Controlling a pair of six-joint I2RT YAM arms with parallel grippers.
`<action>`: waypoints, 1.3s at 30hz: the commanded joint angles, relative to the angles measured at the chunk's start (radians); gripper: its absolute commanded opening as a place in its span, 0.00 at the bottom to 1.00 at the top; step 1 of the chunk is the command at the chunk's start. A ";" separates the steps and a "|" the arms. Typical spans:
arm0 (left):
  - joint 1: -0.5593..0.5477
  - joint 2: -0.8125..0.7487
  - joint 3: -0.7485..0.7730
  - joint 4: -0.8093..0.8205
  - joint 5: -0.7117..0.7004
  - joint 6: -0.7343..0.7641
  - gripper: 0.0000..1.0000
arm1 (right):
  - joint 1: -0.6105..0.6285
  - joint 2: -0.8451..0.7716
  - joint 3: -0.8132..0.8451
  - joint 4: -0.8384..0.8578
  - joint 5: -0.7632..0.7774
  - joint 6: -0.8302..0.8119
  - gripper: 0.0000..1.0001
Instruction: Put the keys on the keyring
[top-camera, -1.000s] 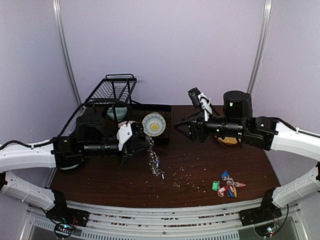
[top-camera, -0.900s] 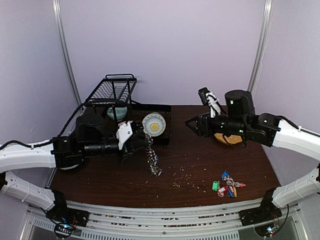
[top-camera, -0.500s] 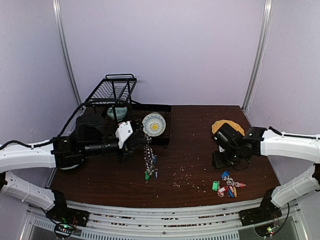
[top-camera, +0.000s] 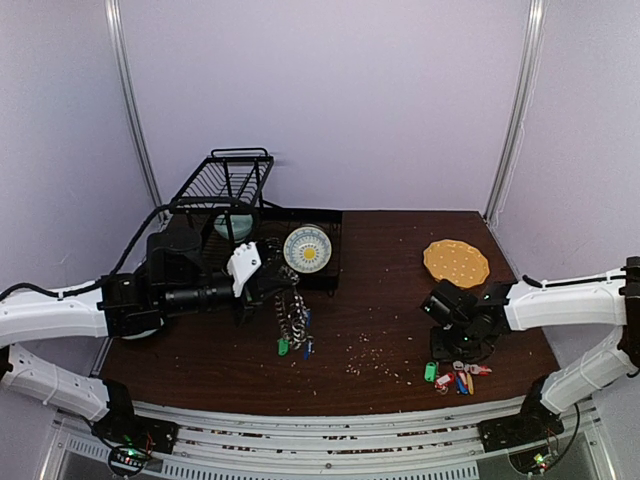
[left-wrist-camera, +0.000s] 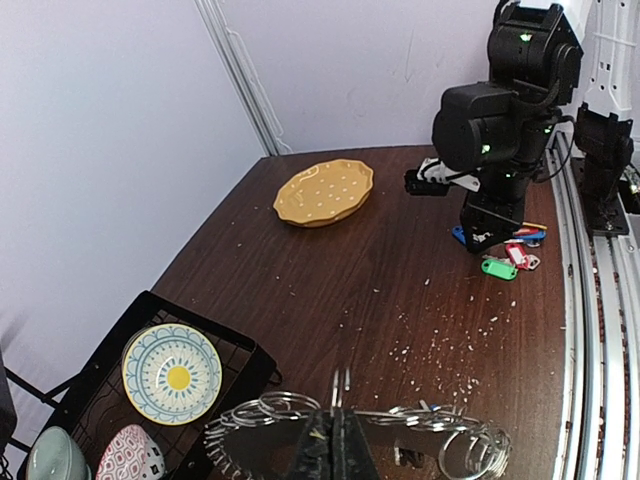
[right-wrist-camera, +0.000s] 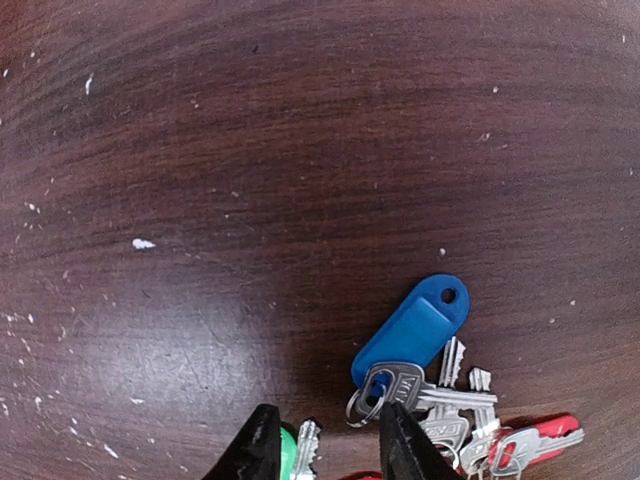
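Peering down the right wrist view, I see my right gripper (right-wrist-camera: 325, 452) poised over the keys (right-wrist-camera: 440, 400) at the near right of the table (right-wrist-camera: 250, 150). Its jaws are spread. A green tag (right-wrist-camera: 288, 455) and one key tip sit between the fingertips, with the blue tag (right-wrist-camera: 415, 325) and the rest of the bunch just beside them. Further left, my left gripper (top-camera: 272, 290) has its jaws pressed together on the keyring (top-camera: 292, 318), which dangles above the table. At the far right is a yellow plate (top-camera: 456, 262), at the far left a dish rack (top-camera: 228, 185).
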 joint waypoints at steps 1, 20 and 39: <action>0.002 -0.029 -0.006 0.075 0.017 0.015 0.00 | -0.007 0.018 -0.023 0.032 0.018 0.022 0.32; 0.002 -0.059 -0.005 0.080 0.071 0.015 0.00 | -0.013 0.055 0.005 -0.037 0.121 0.006 0.19; 0.002 -0.072 -0.018 0.083 0.052 0.034 0.00 | 0.096 0.074 0.168 0.130 -0.084 -0.302 0.00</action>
